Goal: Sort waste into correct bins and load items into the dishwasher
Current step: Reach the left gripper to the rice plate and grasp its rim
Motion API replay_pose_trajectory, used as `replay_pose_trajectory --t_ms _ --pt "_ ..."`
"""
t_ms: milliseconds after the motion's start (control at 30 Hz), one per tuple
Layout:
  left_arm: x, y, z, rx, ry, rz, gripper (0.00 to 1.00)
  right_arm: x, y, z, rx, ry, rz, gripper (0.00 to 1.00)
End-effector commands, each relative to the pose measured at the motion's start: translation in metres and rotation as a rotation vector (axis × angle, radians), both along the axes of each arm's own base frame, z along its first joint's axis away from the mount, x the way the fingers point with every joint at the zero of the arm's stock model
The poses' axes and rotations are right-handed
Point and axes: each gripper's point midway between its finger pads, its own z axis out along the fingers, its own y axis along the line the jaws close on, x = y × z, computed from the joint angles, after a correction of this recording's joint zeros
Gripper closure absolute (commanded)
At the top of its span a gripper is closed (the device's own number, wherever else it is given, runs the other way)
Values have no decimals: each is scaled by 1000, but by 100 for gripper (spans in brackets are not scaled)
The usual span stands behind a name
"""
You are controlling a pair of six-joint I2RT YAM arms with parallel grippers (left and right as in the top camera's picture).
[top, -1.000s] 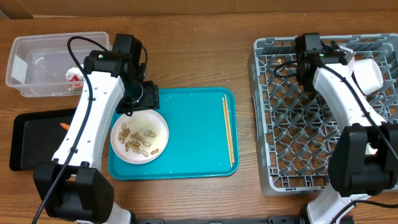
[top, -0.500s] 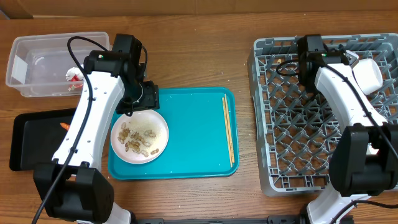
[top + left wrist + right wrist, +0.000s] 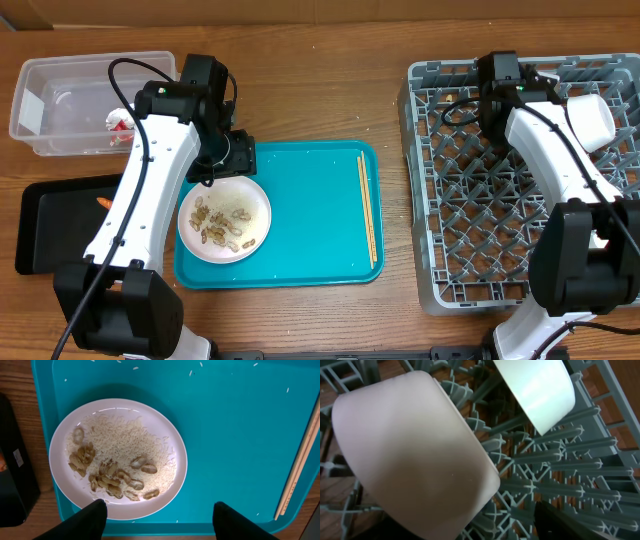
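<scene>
Plate (image 3: 165, 430) of scraps (image 3: 115, 485) under left gripper (image 3: 159, 506), jaws spread | right gripper (image 3: 465, 522) spread (one finger mostly hidden) beside bowl (image 3: 410, 450) in rack (image 3: 560, 477), far right.

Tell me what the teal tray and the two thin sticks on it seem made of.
Teal rectangular tray: probably smooth moulded plastic, given its even colour and rounded rim. Two thin pale chopsticks: likely bare wood or bamboo, tan and matt; grain not visible.
</scene>
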Motion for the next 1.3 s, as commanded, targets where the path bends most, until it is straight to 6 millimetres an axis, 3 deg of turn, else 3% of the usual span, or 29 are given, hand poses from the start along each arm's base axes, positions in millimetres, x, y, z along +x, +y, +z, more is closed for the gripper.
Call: replay_pose_trajectory --t_ms 0,167,267,367,533,667,933,1100,1267 --pt "3 1 13 -11 -43 14 30 4 2 18 4 -37 12 25" --pt "2 1 13 -10 -37 14 30 -5 5 41 37 -102 -14 23" --pt "1 1 13 -9 -34 14 30 -6 20 67 121 -177 44 21" --pt "1 1 13 -9 -32 14 30 -2 57 92 287 -227 226 19" --pt "-2 6 12 20 -24 19 32 -9 141 115 623 -268 525 18" --pt "-10 28 12 111 8 116 33 -26 195 111 789 -197 649 18" --pt "-24 63 12 90 74 278 32 -53 276 93 820 -62 834 17" --pt "-17 55 12 -7 61 295 31 -63 301 72 859 6 799 17" --pt "-10 28 12 -45 37 229 31 -69 302 54 856 74 751 17"
